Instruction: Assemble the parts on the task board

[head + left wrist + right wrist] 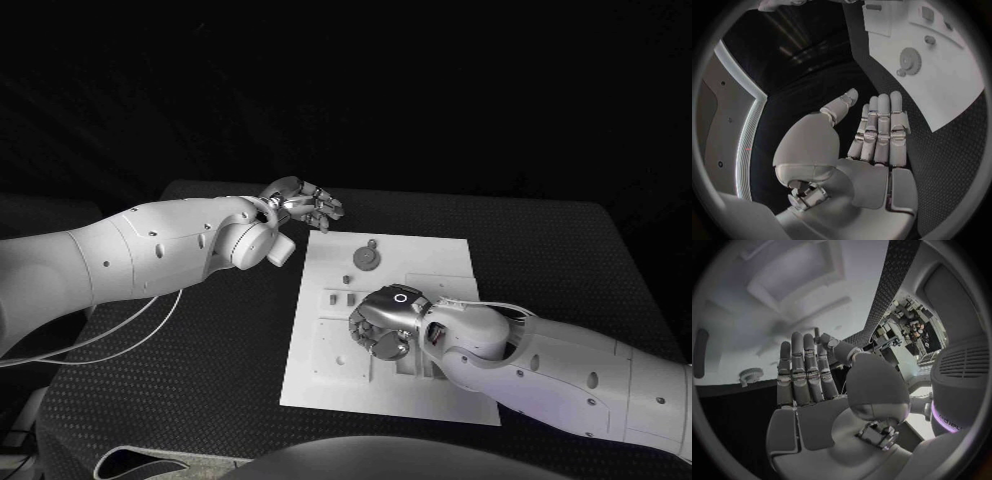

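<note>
Head view: the white task board (440,255) is seen lying flat in the middle of the black tabletop (577,260). A grey gear (368,257) is made out near the board's far edge, with a smaller round part just beyond it; other small parts on the board are too small to identify. The left hand (300,205) is held just off the board's far left corner, above the tabletop, fingers loosely curled; nothing is seen in it. The right hand (387,322) is placed over the middle of the board, palm down. The board beneath it is hidden, and whether anything is gripped cannot be told from here.

Left wrist view: the left hand (873,135) is shown with fingers (883,120) straight and side by side, thumb apart, palm bare, nothing held. Beyond the fingertips, the task board (942,85) is seen on the tabletop (948,160), with the gear (910,61) lying on it. Further parts near the board's far end are blurred.

Right wrist view: the right hand (817,385) is shown with fingers (798,365) extended together, a small peg held between thumb and fingertips, close over the pale task board (767,295). A small toothed part (750,375) is seen at the board's edge beside the fingers, partly cut off. The recesses in the board are out of focus.
</note>
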`<state>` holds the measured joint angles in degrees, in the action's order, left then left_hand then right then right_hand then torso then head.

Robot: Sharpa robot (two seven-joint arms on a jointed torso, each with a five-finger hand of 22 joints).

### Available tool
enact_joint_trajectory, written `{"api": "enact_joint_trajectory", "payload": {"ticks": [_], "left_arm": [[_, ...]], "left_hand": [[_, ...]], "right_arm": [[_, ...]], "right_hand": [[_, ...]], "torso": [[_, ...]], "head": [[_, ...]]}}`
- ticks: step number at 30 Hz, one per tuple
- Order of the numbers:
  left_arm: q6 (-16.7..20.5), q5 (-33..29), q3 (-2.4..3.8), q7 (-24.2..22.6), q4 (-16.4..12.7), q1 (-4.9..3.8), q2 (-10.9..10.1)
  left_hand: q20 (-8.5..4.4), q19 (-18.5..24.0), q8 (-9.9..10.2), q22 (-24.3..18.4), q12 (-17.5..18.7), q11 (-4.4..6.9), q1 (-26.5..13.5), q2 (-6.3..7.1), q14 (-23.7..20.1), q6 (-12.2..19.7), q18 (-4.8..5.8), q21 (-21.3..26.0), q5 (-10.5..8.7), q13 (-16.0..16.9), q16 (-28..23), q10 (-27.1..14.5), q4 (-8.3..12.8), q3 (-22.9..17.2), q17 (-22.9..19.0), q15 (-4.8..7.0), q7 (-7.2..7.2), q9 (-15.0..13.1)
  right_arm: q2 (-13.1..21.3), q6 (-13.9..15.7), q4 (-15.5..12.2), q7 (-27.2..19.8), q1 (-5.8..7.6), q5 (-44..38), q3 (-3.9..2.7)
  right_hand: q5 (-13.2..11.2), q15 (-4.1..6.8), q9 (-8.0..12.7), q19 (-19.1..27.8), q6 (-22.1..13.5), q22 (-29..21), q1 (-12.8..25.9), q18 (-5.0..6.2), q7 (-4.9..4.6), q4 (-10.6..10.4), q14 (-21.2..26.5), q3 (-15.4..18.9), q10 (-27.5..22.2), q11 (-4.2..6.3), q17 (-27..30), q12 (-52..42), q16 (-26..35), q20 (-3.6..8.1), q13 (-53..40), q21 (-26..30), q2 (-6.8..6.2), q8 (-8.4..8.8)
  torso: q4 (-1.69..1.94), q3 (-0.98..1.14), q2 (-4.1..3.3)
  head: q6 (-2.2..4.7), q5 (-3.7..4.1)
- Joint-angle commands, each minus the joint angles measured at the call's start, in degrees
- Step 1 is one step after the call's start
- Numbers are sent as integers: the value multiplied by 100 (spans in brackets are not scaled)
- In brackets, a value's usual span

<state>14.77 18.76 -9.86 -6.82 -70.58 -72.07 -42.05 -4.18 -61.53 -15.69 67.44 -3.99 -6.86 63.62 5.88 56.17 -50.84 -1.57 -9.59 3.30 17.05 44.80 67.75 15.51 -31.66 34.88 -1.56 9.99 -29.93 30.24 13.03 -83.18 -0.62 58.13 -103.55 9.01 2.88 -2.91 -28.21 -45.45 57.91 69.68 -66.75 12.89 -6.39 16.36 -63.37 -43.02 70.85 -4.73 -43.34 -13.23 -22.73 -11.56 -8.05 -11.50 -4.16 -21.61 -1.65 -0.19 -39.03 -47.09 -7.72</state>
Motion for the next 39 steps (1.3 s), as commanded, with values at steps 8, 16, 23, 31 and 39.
{"api": "enact_joint_trajectory", "payload": {"ticks": [8,16,23,31,39], "left_arm": [[-49,-35,6,-49,-14,-13,14],[-61,-35,6,-39,-10,-13,15],[-72,-35,6,-37,-8,-13,24],[-92,-35,6,-30,-8,-13,28],[-94,-35,6,-26,-11,-14,34]], "left_hand": [[10,-20,-32,-9,-7,8,-60,17,28,29,-112,33,-16,7,-36,-42,-17,26,9,-3,-6,9],[11,-20,-33,-9,-6,7,-62,17,28,32,-112,36,-16,8,-38,-45,-19,28,10,-4,-6,10],[11,-20,-34,-9,-5,6,-62,18,27,34,-112,39,-16,9,-40,-47,-19,28,11,-4,-5,11],[11,-21,-36,-8,-5,6,-64,18,26,36,-112,42,-16,10,-42,-49,-21,29,12,-5,-5,12],[12,-21,-37,-8,-5,5,-65,19,26,38,-112,45,-16,11,-44,-51,-21,30,13,-5,-4,13]], "right_arm": [[-13,112,-16,111,-23,-146,3],[-17,31,5,94,-24,-151,3],[-72,-109,76,93,-29,-151,5],[-109,-171,131,120,-51,-183,11],[-148,-339,138,118,-52,-187,32]], "right_hand": [[-1,-22,-10,-43,-8,13,9,117,-16,19,-22,-19,16,-12,-16,41,27,-19,-8,27,33,12],[-1,-20,-14,-47,-6,15,6,118,-16,19,-26,-18,20,-10,-21,42,29,-19,-10,29,31,12],[-1,-20,-17,-48,-7,17,8,119,-16,18,-26,-17,21,-11,-25,44,32,-21,-11,33,31,13],[-1,-21,-19,-49,-9,19,9,119,-17,18,-25,-16,20,-11,-29,48,37,-22,-11,38,34,15],[-1,-21,-22,-48,-11,21,12,119,-18,18,-23,-14,20,-12,-33,51,42,-23,-12,43,34,18]], "torso": [[-3,3,-1],[-5,5,0],[-2,5,-2],[-2,5,-3],[-4,1,0]], "head": [[3,-9],[1,-18],[-7,-13],[-13,-13],[-28,-17]]}}
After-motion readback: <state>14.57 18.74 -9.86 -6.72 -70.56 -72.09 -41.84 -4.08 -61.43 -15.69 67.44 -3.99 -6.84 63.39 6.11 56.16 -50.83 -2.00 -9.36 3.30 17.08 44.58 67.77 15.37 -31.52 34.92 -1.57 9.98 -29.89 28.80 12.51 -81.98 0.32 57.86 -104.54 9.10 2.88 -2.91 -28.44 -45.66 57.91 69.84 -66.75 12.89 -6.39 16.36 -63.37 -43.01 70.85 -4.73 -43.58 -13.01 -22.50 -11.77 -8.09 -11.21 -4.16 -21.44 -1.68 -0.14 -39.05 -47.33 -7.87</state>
